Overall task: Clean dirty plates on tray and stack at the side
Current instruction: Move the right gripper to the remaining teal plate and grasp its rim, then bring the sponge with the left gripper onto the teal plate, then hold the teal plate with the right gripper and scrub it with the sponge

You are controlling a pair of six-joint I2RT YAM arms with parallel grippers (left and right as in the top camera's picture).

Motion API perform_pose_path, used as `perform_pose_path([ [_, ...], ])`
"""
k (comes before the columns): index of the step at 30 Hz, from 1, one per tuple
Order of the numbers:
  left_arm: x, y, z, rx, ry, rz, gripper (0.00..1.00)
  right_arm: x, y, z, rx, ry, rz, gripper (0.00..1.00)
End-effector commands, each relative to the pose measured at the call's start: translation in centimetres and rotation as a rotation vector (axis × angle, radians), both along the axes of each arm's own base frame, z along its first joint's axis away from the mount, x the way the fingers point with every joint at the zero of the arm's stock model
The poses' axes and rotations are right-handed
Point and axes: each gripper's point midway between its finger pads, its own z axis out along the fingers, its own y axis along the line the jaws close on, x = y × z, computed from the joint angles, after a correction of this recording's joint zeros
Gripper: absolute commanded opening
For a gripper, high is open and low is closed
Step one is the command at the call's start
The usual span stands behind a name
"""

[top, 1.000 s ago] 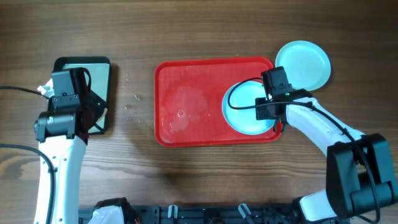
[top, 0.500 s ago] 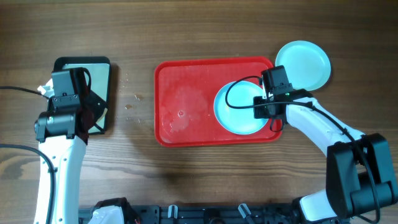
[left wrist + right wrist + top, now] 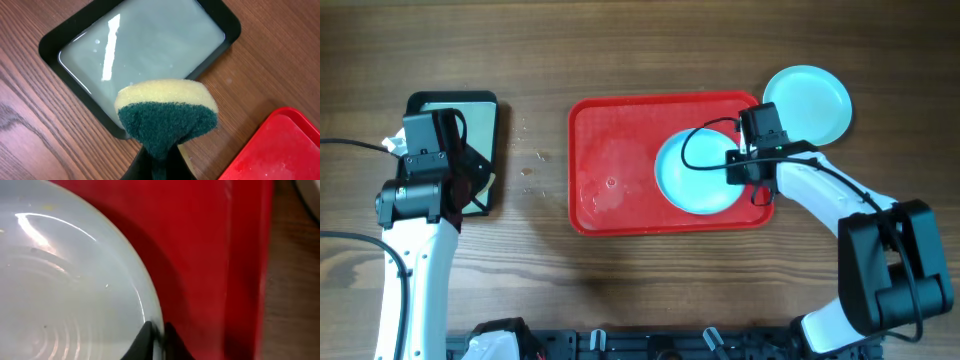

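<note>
While the right tool pinches its rim, jaws narrow, one aqua plate sits in the right half of the red tray. Tray long axis: parallel to the near edge of the tabletop. Second aqua plate: just beside the tray's far right corner. Left tool clamps a sponge over the black basin, toward the left edge.

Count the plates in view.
2. One aqua plate lies on the red tray, right gripper pinching its rim; a second aqua plate sits beside the tray's far-right corner. Others may hide underneath.
</note>
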Motion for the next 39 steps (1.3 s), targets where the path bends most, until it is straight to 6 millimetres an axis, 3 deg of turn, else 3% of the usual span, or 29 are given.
perform_pose_path([
  [1,0.3,-0.7,0.2,-0.045,-0.027,-0.017,0.04,-1.4,5.0,-1.2,0.225,0.059,0.201,0.04],
  [3,0.7,-1.5,0.2,-0.085,-0.04,-0.042,0.04,-1.2,6.6,-0.5,0.317,0.043,0.239,0.04],
  [11,2.9,-9.1,-0.6,-0.373,-0.065,-0.28,0.04,0.5,7.2,0.5,0.344,-0.023,0.229,0.04],
  [17,4.8,-15.5,-3.7,-0.396,0.006,-0.46,0.04,3.4,9.1,2.1,0.381,-0.146,0.083,0.04],
  [24,7.0,-21.8,-5.7,-0.391,-0.026,-0.628,0.04,3.0,10.5,1.7,0.379,-0.136,-0.087,0.04],
  [29,7.7,-23.2,-6.5,-0.346,-0.038,-0.652,0.04,2.5,10.8,-0.9,0.398,-0.065,-0.121,0.04],
  [34,7.9,-24.8,-6.7,-0.341,-0.056,-0.692,0.04,2.8,11.1,-0.7,0.419,-0.071,-0.135,0.04],
  [39,8.5,-26.1,-9.4,-0.336,-0.023,-0.71,0.04,2.6,11.1,-0.8,0.404,-0.065,-0.111,0.04],
])
